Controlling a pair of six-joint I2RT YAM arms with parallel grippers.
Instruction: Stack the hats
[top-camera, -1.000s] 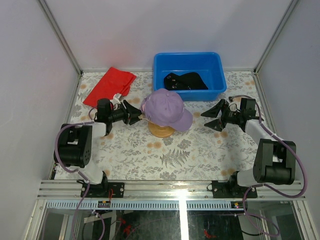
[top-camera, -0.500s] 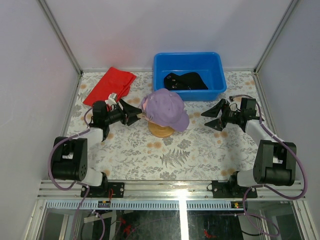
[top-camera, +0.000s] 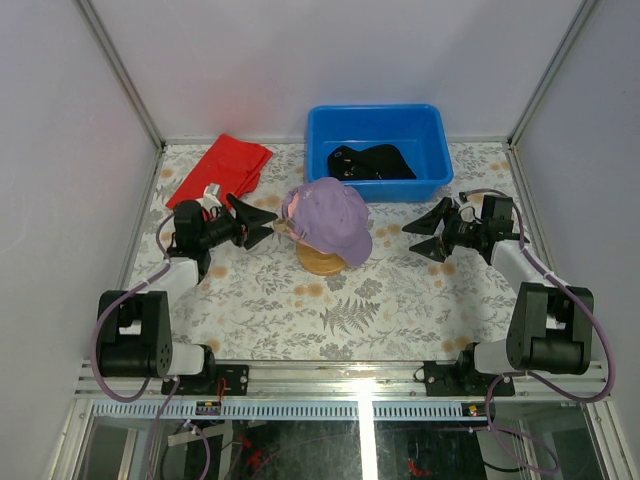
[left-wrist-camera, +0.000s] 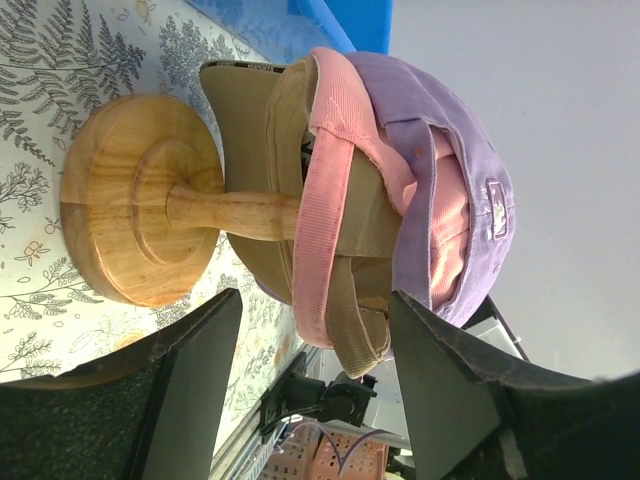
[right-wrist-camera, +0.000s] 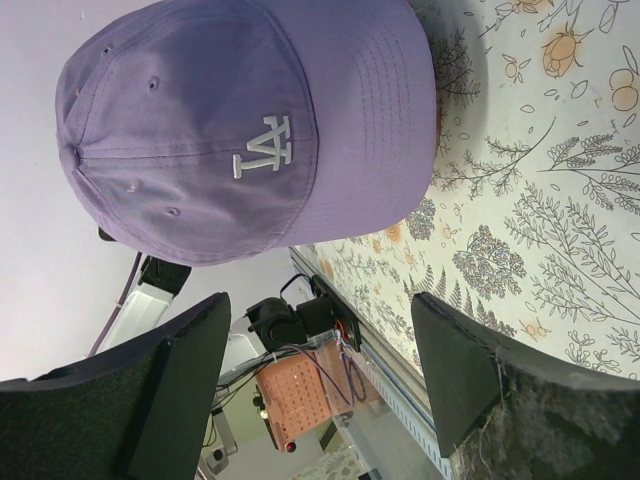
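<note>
A purple cap with a white logo tops a stack on the wooden stand at mid-table. In the left wrist view the pink cap and tan cap show under the purple one, all on the stand. A black cap lies in the blue bin. My left gripper is open and empty, just left of the stack. My right gripper is open and empty, to the right of the stack.
A folded red cloth lies at the back left behind my left arm. The blue bin stands at the back centre, close behind the stand. Enclosure walls surround the floral table.
My left gripper has drawn back to the left, away from the stack, and its arm has swung outward. The purple cap has settled slightly on the stack. The right arm has not moved.
</note>
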